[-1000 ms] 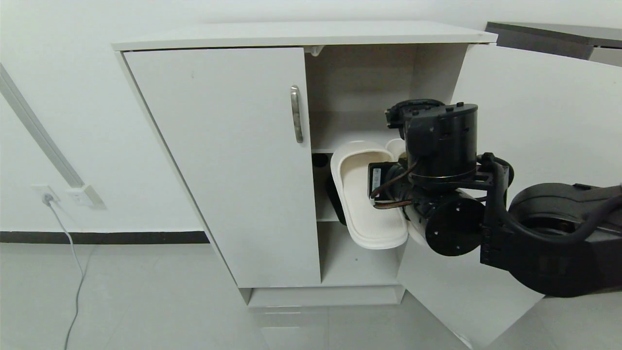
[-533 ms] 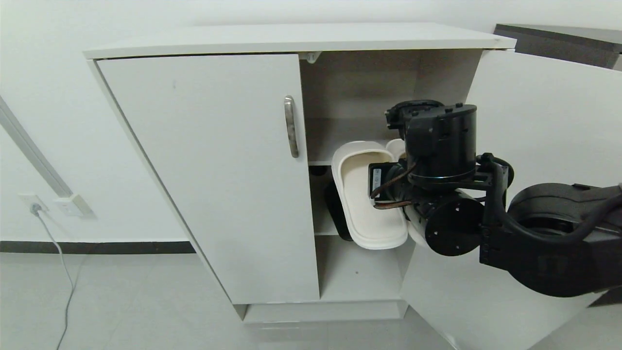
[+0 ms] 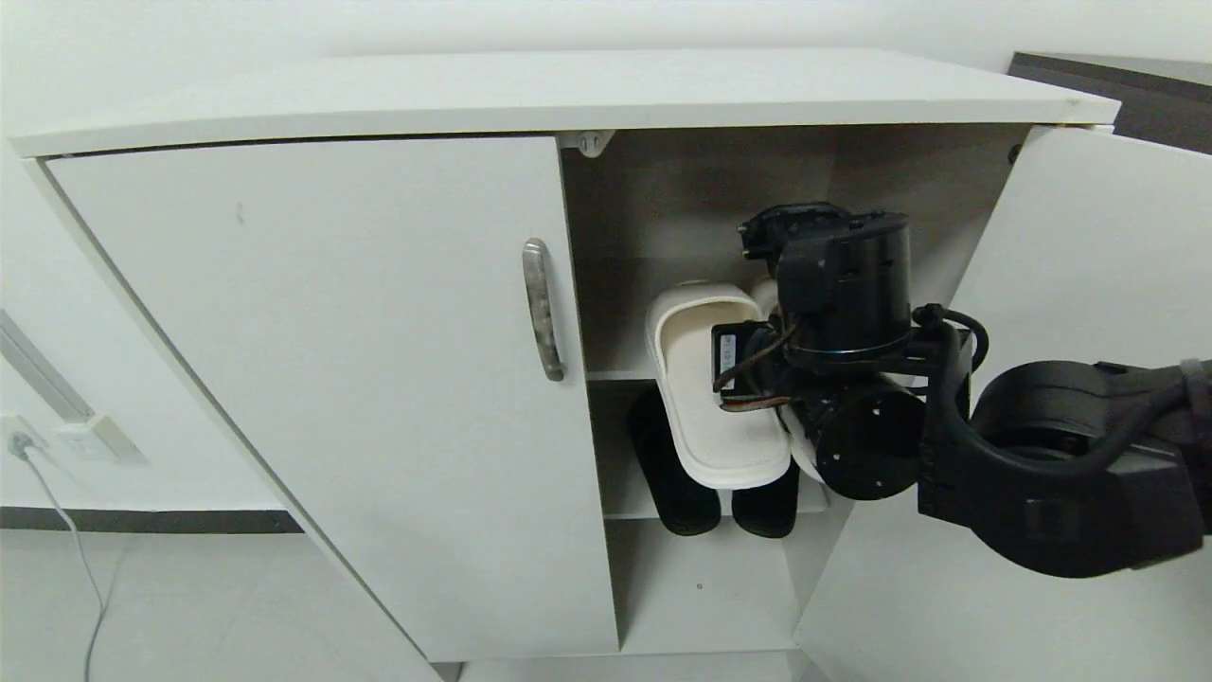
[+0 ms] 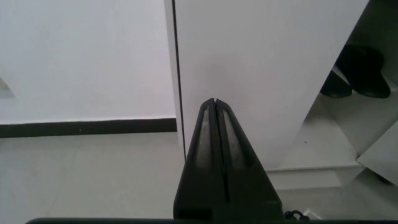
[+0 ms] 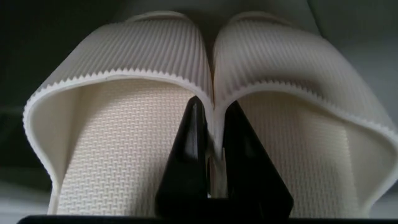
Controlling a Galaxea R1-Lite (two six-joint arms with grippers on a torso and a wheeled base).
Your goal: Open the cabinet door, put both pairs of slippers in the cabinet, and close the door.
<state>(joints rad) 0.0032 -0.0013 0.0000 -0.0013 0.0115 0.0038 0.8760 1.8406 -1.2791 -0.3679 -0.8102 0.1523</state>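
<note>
At 8 o'clock in the head view, a wall socket [image 3: 19, 443] with a cable sits low on the wall. The cabinet [image 3: 568, 90] has its left door [image 3: 331, 398] closed, with the metal handle [image 3: 542, 308] at the door's 3 o'clock edge. The left gripper [image 4: 214, 106] has its fingers pressed together and points at that door's lower part. In the open right half, the white slippers [image 3: 705, 398] hang steeply, toes toward 12 o'clock. The right gripper [image 5: 213, 134] pinches their two inner walls together. At 6 o'clock of them, the black slippers [image 3: 677, 483] lie on a shelf [image 3: 620, 516]. A small white label [image 3: 727, 352] on the right arm carries print too small to read. The right door [image 3: 1089, 284] stands open at 3 o'clock.
</note>
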